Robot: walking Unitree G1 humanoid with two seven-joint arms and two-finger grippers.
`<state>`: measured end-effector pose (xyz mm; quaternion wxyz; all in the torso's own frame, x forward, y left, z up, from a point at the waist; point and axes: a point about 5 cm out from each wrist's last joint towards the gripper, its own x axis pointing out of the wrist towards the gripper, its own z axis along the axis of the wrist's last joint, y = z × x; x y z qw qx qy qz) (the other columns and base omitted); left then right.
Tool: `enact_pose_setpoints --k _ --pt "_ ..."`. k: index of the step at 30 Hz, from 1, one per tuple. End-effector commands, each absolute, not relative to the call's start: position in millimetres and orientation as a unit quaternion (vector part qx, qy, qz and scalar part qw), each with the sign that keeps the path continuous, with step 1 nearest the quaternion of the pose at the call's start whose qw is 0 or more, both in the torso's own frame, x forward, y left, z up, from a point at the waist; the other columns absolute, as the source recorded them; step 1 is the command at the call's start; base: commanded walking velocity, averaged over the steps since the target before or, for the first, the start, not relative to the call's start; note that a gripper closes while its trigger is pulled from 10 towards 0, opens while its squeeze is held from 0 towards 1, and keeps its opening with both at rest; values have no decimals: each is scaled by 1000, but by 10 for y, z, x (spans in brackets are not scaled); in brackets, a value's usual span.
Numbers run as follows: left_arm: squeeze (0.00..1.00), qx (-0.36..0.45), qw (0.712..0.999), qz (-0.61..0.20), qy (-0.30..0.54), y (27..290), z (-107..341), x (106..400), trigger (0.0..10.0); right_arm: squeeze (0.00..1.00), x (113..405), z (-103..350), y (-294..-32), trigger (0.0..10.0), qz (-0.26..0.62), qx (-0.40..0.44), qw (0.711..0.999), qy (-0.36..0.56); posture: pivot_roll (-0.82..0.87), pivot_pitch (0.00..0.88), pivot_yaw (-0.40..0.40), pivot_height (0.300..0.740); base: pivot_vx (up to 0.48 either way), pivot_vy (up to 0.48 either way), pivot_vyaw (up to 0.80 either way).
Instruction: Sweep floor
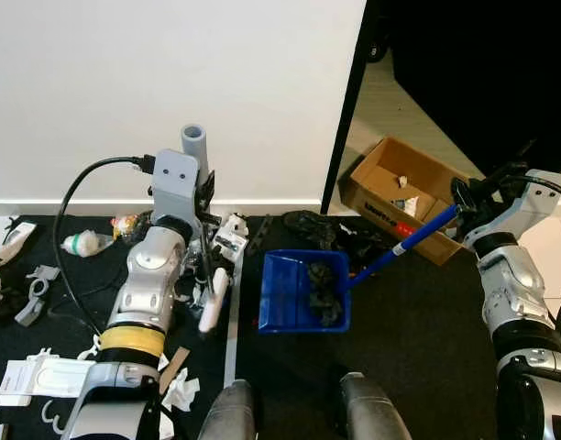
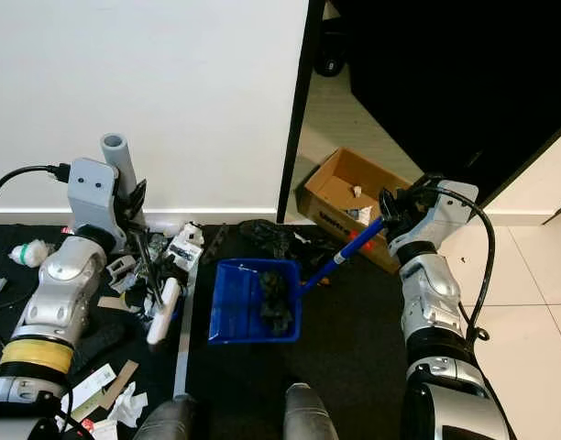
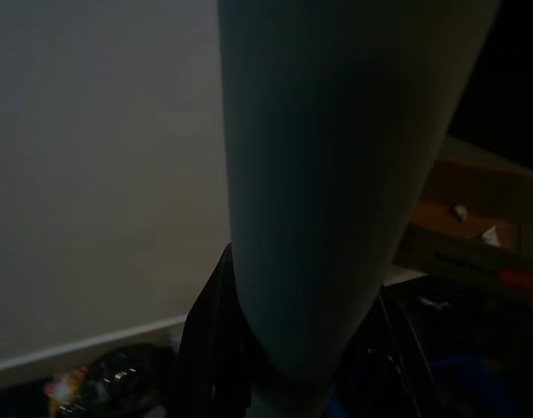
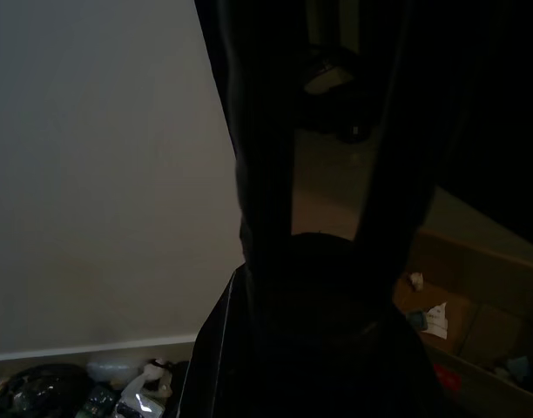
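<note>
Holding dustpan (image 1: 303, 293) by its blue handle (image 1: 404, 246), right gripper (image 1: 466, 203) clamped. Left gripper (image 1: 200, 197) clamps the grey broom pole (image 1: 194, 147). Litter (image 1: 83, 243) lies left of the pan, nearer the left arm.

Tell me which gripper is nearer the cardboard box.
Right. The right gripper, shut on the blue dustpan handle, sits beside the cardboard box; the left gripper grips the grey pole by the wall.

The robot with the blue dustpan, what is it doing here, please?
It is sweeping litter off a black floor mat. The right gripper holds the long blue handle of a blue plastic dustpan, which sits on the mat with dark debris inside. The left gripper holds a grey broom pole upright near the white wall. Paper scraps lie on the robot's left; an open cardboard box stands beyond the dustpan.
</note>
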<state>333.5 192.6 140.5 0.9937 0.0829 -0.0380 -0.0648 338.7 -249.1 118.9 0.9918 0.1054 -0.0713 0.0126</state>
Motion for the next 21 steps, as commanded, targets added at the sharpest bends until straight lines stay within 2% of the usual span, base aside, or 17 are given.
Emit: enact_pose_setpoints --k 1,15,21 --pt "0 57 996 -49 -45 1941 1400 3322 10000 0 3366 1251 -2536 10000 4 104 990 -93 -6 104 -16 740 0 0 0" --pt "0 27 999 -11 -40 1998 1363 3334 10000 0 3365 1279 -2538 10000 2 101 990 -100 -8 102 -18 740 0 0 0" --pt "0 -2 1000 3 -29 2003 1322 3338 10000 0 3368 1287 -2536 10000 1 101 990 -101 -11 101 -20 740 0 -302 0"
